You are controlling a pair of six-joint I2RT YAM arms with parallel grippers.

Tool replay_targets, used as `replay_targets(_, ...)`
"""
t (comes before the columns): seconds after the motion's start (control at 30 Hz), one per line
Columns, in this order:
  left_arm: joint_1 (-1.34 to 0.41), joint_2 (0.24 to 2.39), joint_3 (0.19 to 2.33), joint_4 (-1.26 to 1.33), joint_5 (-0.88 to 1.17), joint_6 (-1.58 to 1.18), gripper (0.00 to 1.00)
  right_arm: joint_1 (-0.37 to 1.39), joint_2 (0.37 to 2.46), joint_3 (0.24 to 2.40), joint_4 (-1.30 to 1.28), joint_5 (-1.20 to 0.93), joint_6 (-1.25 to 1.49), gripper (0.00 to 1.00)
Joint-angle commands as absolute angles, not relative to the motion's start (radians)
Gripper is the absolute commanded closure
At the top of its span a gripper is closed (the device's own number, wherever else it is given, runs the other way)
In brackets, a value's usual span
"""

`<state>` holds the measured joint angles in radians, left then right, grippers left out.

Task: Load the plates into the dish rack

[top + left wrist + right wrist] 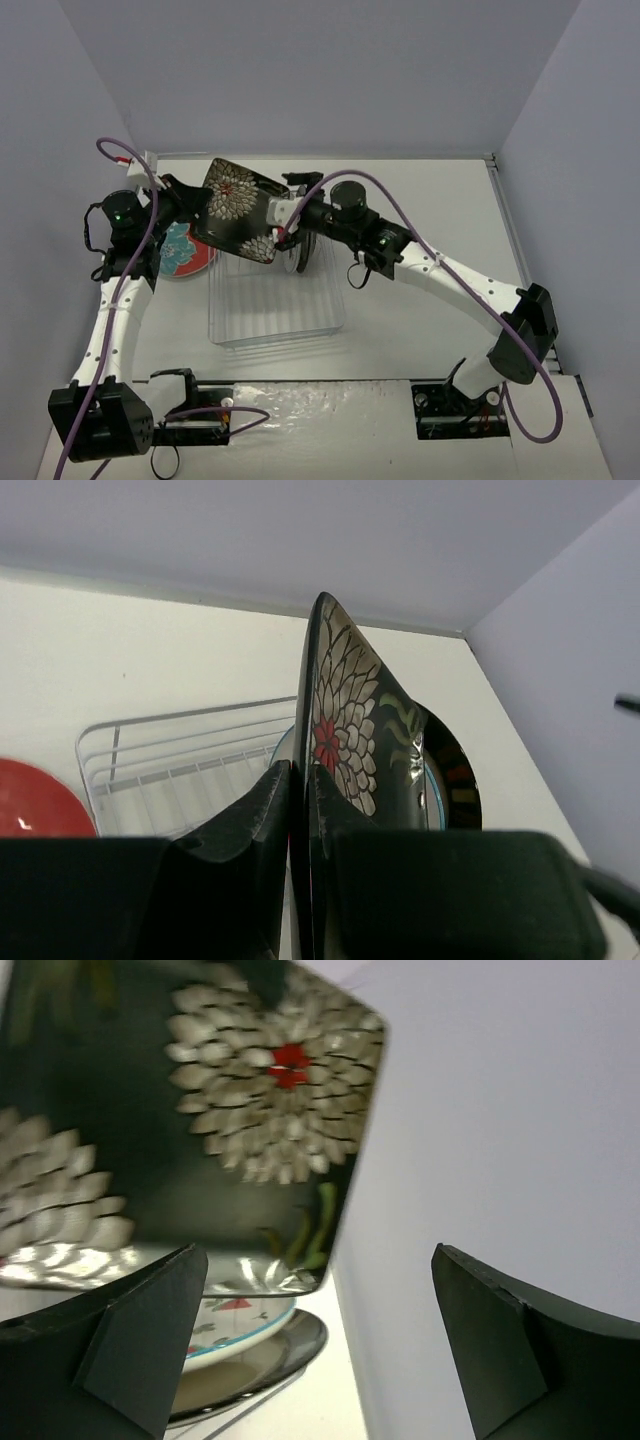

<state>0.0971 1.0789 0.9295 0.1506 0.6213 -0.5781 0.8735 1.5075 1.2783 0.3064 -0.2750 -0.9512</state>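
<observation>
The black square plate (238, 208) with white flowers is held tilted on edge above the far end of the clear dish rack (275, 300). My left gripper (197, 205) is shut on its left edge; in the left wrist view the gripper (299, 780) pinches the plate (345, 715). My right gripper (289, 213) is open beside the plate's right edge, and in the right wrist view the gripper (320, 1345) is empty under the plate (200, 1120). The watermelon plate (235, 1325) and the striped-rim plate (275, 1355) stand in the rack. The red plate (186, 250) lies left of the rack.
The rack's wire frame (170, 770) shows below the held plate in the left wrist view, with the red plate (35, 800) at its left. Grey walls enclose the table on the left, back and right. A purple cable (420, 235) runs along the right arm.
</observation>
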Motion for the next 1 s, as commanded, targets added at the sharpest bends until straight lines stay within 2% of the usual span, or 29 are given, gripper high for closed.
replay_targets(0.0,0.090,0.998,0.993,0.435,0.783,-0.458,1.00,0.789,1.503,1.400,0.413,-0.361,-0.634,0.06)
replay_targets(0.17,0.089,1.012,0.959,0.602,0.940,-0.401,1.00,0.690,1.537,1.491,0.342,-0.487,-0.395,0.02)
replay_targets(0.3,0.084,1.042,0.976,0.664,1.033,-0.311,1.00,0.635,1.586,1.565,0.249,-0.576,-0.361,0.02)
replay_targets(0.43,0.078,1.089,1.015,0.650,1.176,-0.122,1.00,0.624,1.579,1.566,0.189,-0.701,-0.448,0.02)
replay_targets(0.6,0.069,1.197,1.252,0.200,1.332,0.264,1.00,0.620,1.548,1.575,0.161,-0.796,-0.442,0.01)
replay_targets(0.7,0.051,1.224,1.351,-0.148,1.343,0.541,1.00,0.622,1.558,1.592,0.153,-0.833,-0.414,0.01)
replay_targets(0.97,0.032,1.198,1.383,-0.333,1.421,0.780,1.00,0.623,1.674,1.680,0.151,-0.845,-0.311,0.02)
